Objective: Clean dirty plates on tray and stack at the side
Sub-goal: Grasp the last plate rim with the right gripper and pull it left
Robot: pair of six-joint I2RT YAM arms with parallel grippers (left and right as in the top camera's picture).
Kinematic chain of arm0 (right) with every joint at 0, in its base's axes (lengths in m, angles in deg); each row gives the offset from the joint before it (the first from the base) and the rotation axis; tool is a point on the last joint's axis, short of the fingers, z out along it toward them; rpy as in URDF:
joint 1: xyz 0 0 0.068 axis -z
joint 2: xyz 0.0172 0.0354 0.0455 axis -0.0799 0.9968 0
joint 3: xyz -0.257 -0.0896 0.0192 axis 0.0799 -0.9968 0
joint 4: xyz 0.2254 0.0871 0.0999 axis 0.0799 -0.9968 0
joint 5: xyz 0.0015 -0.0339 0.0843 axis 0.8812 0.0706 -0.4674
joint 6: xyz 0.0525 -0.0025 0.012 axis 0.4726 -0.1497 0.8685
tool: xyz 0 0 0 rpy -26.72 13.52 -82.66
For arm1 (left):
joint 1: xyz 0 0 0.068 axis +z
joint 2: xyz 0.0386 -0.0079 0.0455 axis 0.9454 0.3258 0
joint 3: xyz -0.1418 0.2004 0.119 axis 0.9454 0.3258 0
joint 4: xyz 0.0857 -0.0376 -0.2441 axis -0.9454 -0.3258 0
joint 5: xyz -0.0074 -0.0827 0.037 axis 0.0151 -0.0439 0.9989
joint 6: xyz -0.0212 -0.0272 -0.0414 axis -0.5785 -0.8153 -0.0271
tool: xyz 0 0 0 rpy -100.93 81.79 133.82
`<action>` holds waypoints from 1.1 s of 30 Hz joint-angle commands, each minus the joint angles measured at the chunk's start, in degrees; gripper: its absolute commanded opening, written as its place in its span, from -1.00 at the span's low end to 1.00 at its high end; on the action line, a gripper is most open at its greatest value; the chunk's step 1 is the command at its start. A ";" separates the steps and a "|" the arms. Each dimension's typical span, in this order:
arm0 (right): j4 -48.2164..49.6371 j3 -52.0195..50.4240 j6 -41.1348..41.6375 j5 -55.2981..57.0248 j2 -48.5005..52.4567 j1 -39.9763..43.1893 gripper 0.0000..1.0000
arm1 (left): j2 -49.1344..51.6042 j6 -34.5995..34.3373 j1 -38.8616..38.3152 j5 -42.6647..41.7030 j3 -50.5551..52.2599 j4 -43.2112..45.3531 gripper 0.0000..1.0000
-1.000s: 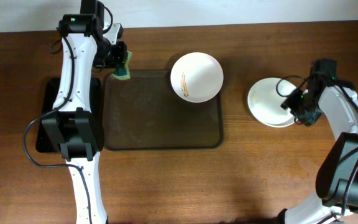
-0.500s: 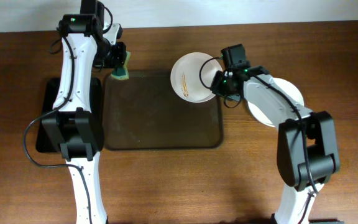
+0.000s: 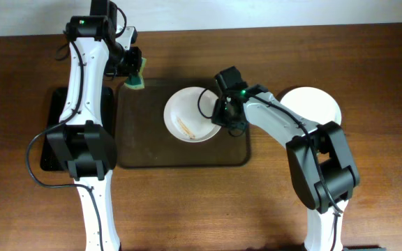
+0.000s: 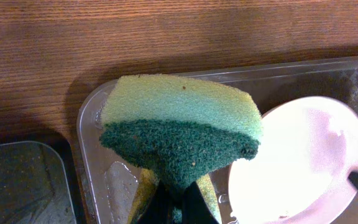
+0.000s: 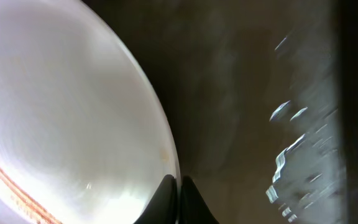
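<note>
Right gripper (image 3: 223,115) was pinched on the right rim of the streaked plate (image 3: 187,111); in the wrist view the two fingertips sat nearly together at that rim (image 5: 178,186). Half a second before, the plate lay at the tray's far right corner; it had since shifted left and nearer, to the middle of the tray's (image 3: 180,155) far half, brown streak (image 3: 185,126) on its near side. A second before, this gripper had been out at the stack (image 3: 323,104) on the table right of the tray. The right arm now reached from the near right, up and leftward over the tray's right rim, its forearm crossing the stack's left part. Left gripper (image 3: 132,66) unchanged across all three frames: clamped on a yellow-green sponge (image 4: 179,124) above the tray's far left corner, arm stretched straight along the tray's left side, over the black tray (image 3: 49,132).
</note>
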 commanded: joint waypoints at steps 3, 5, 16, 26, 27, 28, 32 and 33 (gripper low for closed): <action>-3.21 2.29 -6.84 -3.96 -1.20 -0.31 -0.49 | -0.44 -0.33 -0.11 0.26 -0.59 -0.04 -0.99; -7.72 7.85 -16.81 -3.93 -1.18 -0.31 -0.02 | -0.44 -0.33 -0.11 0.24 -0.59 -0.04 -0.99; -12.00 26.69 -48.72 -3.72 10.95 1.55 0.42 | -0.44 -0.33 -0.11 0.24 -0.59 0.00 -0.99; -10.34 27.43 -37.05 -4.39 16.85 1.49 -0.81 | -0.44 -0.33 -0.11 0.24 -0.59 -0.02 -0.99; -11.41 27.43 -35.34 -4.42 16.85 1.49 -0.92 | -0.44 -0.33 -0.11 0.24 -0.59 -0.04 -0.99; -13.20 27.43 -33.09 -4.42 16.85 1.49 -0.92 | -0.44 -0.33 -0.13 0.24 -0.59 -0.04 -0.99; -20.50 27.43 -19.87 -4.59 16.85 1.49 -0.92 | -0.44 -0.33 -0.13 0.24 -0.59 -0.02 -0.99; -23.10 27.43 -15.47 -4.57 16.85 1.44 -0.92 | -0.44 -0.33 -0.13 0.22 -0.59 -0.04 -0.99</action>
